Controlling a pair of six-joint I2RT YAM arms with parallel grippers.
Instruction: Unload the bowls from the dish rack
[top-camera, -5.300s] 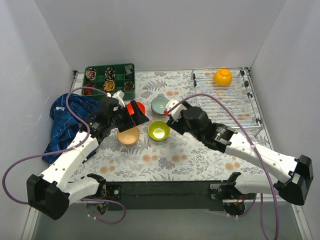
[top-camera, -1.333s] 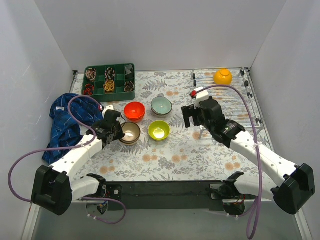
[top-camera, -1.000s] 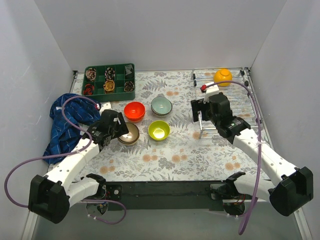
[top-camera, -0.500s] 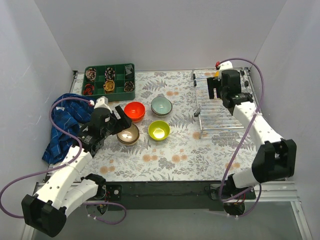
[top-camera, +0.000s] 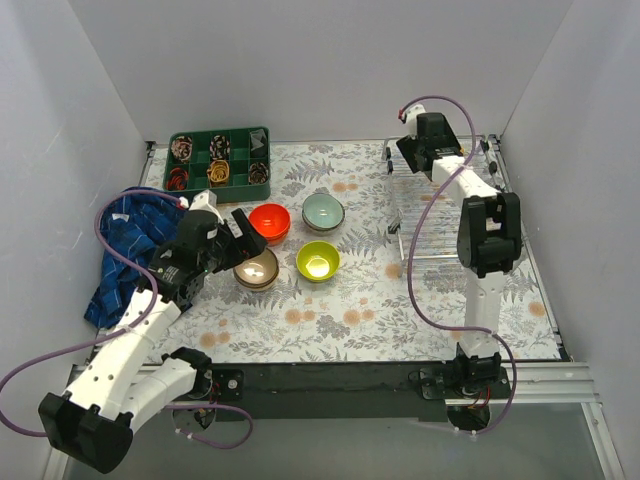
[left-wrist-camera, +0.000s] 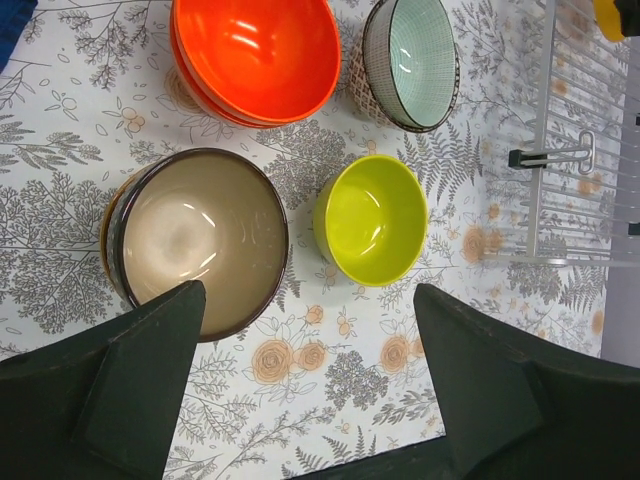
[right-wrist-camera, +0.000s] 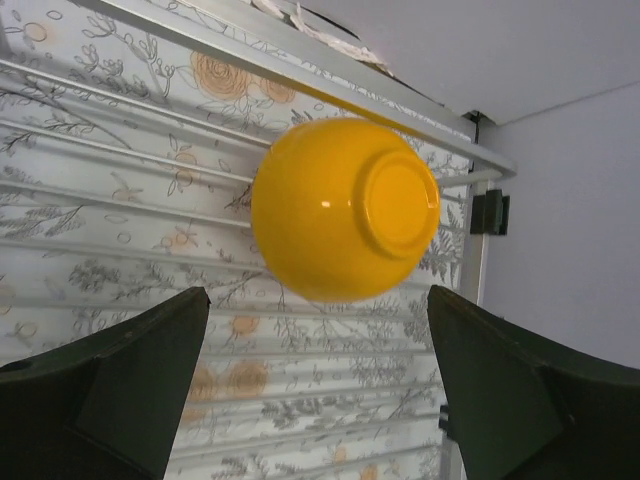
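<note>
Nearest me, over the left half of the flowered table (top-camera: 350, 320), the left gripper (left-wrist-camera: 307, 295) hangs with its fingers spread wide and nothing between them. One fingertip shows over the rim of the dark brown bowl (left-wrist-camera: 195, 240). That bowl is beige inside and sits upright on the table; I cannot tell whether the finger touches it. Just to its right stands the lime green bowl (left-wrist-camera: 372, 220), close beside it but apart.

A little further back is the red-orange bowl (left-wrist-camera: 255, 55), with a second rim of the same colour showing beneath it, so it is nested in another. To its right is the pale mint bowl (left-wrist-camera: 408, 62), finely lined on the outside. All these bowls stand off the rack, left of the table's middle. A crumpled blue cloth (top-camera: 130, 250) lies against the left edge.

The dish rack (top-camera: 450, 215) lies flat along the right side and reaches back to the far right corner. The green tray (top-camera: 220, 160) sits at the far left corner, with small items in its compartments.

Farthest away, the right arm stretches to the rack's far end. There the yellow-orange bowl (right-wrist-camera: 345, 210) rests on the bars, mouth down and tilted, its foot ring showing. The right gripper (right-wrist-camera: 318, 305) hovers over it with its fingers released, one on each side, apart from the bowl.
</note>
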